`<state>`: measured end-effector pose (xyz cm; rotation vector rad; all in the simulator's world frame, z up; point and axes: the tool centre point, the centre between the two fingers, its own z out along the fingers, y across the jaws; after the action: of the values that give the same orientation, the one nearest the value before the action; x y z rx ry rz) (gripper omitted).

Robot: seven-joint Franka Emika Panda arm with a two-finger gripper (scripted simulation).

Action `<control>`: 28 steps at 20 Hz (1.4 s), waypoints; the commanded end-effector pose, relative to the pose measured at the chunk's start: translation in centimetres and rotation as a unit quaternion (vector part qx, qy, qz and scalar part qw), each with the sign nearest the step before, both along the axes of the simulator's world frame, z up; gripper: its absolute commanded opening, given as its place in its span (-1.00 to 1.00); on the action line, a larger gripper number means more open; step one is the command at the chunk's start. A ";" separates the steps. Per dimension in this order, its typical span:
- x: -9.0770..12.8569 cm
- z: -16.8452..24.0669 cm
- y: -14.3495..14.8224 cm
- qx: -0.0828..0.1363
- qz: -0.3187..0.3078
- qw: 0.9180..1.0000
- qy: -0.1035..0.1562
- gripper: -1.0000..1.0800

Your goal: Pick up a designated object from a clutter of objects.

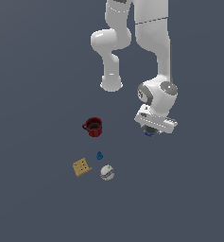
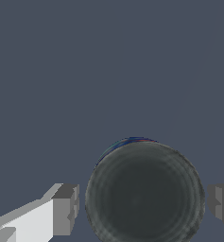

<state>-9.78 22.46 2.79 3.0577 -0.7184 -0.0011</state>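
Filling the wrist view close up: dark grey top of the blue can (image 2: 144,194), a sliver of blue and red side showing at its far rim. Flanking it, two grey fingertips (image 2: 65,209), one each side, both apart from the can with floor visible in the gaps. Gripper (image 2: 144,208) standing open, straddling, not yet touching.

Looking from the exterior view: gripper (image 1: 152,128) hanging low over the grey floor (image 1: 38,71), can (image 1: 148,133) almost wholly hidden beneath the hand, only a blue speck peeking out. Sitting well apart from the rest of the clutter, toward the exterior view's right. Red mug (image 1: 93,126) nearest of the others; tiny blue piece (image 1: 99,155), tan cracker (image 1: 81,167) and white striped ball (image 1: 107,172) lying further off toward the exterior view's left.

Judging the step: pre-grasp, aligning done or nearly so. Height over the can hard to tell. Next calling for lowering if needed so pads meet the side below the rim, then closing evenly, then lifting straight up. Rounded wall likely slipping if pinched off-centre.
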 end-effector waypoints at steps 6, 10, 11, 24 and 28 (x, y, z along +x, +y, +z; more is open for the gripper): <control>0.0 -1.4 0.0 0.000 -0.001 1.000 0.000 0.92; 0.0 -1.4 0.0 0.000 -0.001 1.000 0.000 -1.00; 0.0 -1.4 0.0 0.000 -0.001 1.000 0.000 -1.00; 0.2 -0.2 -0.3 0.001 0.000 1.000 -0.001 -1.00; 0.5 1.4 -1.0 0.001 0.000 1.000 -0.001 -1.00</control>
<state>-9.45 21.73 3.52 3.0585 -0.7184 -0.0001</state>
